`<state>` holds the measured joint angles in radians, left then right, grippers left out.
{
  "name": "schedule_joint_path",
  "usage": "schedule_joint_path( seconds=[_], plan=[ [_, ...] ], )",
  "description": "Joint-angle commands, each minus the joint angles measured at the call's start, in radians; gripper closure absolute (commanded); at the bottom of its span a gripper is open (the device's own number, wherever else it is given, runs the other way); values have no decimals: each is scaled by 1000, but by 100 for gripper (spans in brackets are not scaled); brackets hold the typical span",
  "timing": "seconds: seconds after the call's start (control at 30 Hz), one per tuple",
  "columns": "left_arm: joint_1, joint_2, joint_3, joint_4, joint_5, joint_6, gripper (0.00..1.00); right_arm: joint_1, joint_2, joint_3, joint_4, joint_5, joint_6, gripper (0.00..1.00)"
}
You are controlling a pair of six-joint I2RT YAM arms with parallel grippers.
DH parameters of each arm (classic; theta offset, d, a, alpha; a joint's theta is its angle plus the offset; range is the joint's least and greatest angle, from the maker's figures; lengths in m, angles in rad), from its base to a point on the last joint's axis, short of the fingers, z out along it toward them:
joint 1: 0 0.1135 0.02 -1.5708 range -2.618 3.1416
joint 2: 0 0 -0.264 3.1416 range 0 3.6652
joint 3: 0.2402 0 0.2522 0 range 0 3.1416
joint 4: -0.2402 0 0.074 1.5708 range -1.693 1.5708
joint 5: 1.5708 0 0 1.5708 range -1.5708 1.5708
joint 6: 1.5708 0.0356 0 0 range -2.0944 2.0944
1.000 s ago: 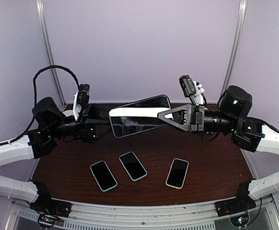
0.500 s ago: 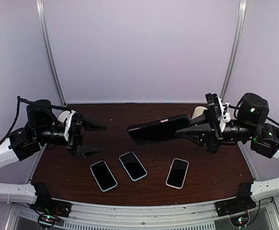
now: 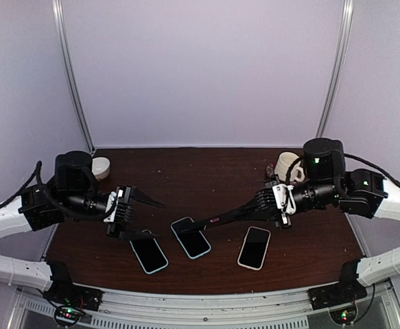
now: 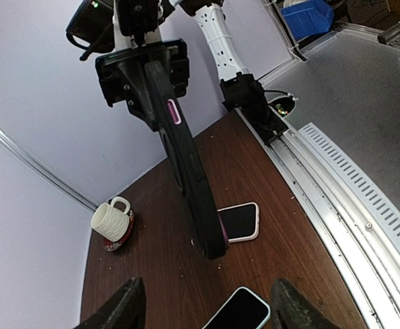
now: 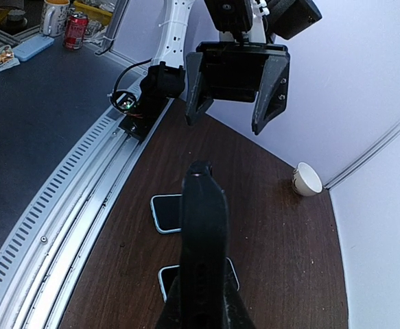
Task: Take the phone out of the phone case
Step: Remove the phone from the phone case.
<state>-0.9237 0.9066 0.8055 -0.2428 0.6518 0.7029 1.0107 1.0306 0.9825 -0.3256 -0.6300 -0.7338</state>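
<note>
The phone (image 3: 217, 221), seemingly still in its black case (image 4: 186, 171), hangs edge-on at frame centre, clamped by the right gripper (image 3: 258, 205); a second ago that arm held it higher. The left gripper (image 3: 155, 219) has let go and gapes at left, so stripping needs a regrasp. Spare phones (image 3: 191, 237) crowd beneath; free room lies above

Left arm (image 3: 76, 200) jaws apart; right arm (image 3: 337, 192) jaws clamped.
</note>
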Motion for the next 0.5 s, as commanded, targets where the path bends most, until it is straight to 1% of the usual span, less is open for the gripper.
schedule_joint_path(
  seconds=[0.0,0.07,0.13,0.47],
  plan=[
    [-49,16,-21,86,-111,41,38,6,17,75,31,-46,-65,100],
    [-52,31,-25,98,-124,41,44,9,35,91,24,-57,-65,100],
    [-53,41,-27,106,-134,40,46,10,54,105,18,-68,-64,100],
    [-62,76,-21,129,-144,18,46,22,95,124,21,-70,-64,100]
  ],
)
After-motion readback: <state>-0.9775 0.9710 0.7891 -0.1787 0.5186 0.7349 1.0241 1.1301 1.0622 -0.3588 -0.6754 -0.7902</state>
